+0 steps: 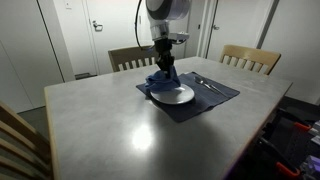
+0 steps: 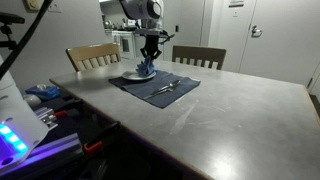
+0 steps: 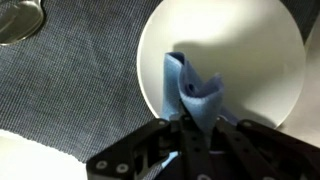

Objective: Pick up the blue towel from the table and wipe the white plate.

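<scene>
- In an exterior view the arm (image 1: pixel 165 15) drops in from the top of frame, w/ the gripper (image 1: pixel 163 70) pointing straight down over the far-left part of the white plate (image 1: pixel 180 97).
- Blue towel (image 1: pixel 158 84) hangs bunched under the gripper. Its low end rests on the plate's rim area and spills a bit onto the placemat (image 1: pixel 218 100).
- The dark placemat lies on the far half of the grey table (image 1: pixel 110 130), and the plate sits on it. Cutlery (image 1: pixel 207 84) lies on the mat just beside the plate.
- Two wooden chairs (image 1: pixel 250 58) stand at the table's far edge.
- Finger gap is too small to read here.
- In an exterior view the gripper (image 2: pixel 150 58) is again vertical, w/ the blue towel (image 2: pixel 146 70) dangling from it onto the white plate (image 2: pixel 136 77).
- Placemat (image 2: pixel 160 92) is angled to the table edge, w/ cutlery (image 2: pixel 170 87) lying near its middle, apart from the plate.
- Wrist view: gripper (image 3: pixel 195 125) comes in from the bottom, fingers pressed together w/ a fold of the blue towel (image 3: pixel 190 85) pinched between them.
- Towel stands up as a crumpled peak, touching the white plate (image 3: pixel 255 45) near the plate's left-centre.
- Plate fills the upper right. The ribbed placemat (image 3: pixel 80 90) is to its left.
- A shiny metal utensil (image 3: pixel 20 20) shows at top left, only partly in frame. Can't tell which piece.
- Bare table (image 3: pixel 20 155) shows at bottom left.
</scene>
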Controlling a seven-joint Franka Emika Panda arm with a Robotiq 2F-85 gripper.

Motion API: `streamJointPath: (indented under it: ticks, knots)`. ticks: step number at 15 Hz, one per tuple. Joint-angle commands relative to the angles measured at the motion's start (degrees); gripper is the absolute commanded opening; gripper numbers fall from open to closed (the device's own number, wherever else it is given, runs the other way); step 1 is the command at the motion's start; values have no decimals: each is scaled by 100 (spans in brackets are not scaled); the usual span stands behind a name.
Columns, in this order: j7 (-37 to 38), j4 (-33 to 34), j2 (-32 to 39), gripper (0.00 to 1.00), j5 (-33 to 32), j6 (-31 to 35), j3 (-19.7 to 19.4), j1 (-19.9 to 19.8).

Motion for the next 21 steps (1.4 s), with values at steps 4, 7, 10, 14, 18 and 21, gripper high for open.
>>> streamJointPath:
  ticks: [4, 7, 10, 14, 18, 21]
  knots:
    - [1020, -569, -193, 2, -250, 184, -395, 166]
    - [1430, -672, -220, 2, -284, -246, -455, 244]
    - [1421, -697, -248, 2, -244, -652, -399, 230]
    - [715, -698, -418, 2, 228, -992, -218, -247]
    - [593, -1098, -839, 2, 583, -663, -314, -513]
    - [738, -1369, -1143, 2, 899, -339, -371, -698]
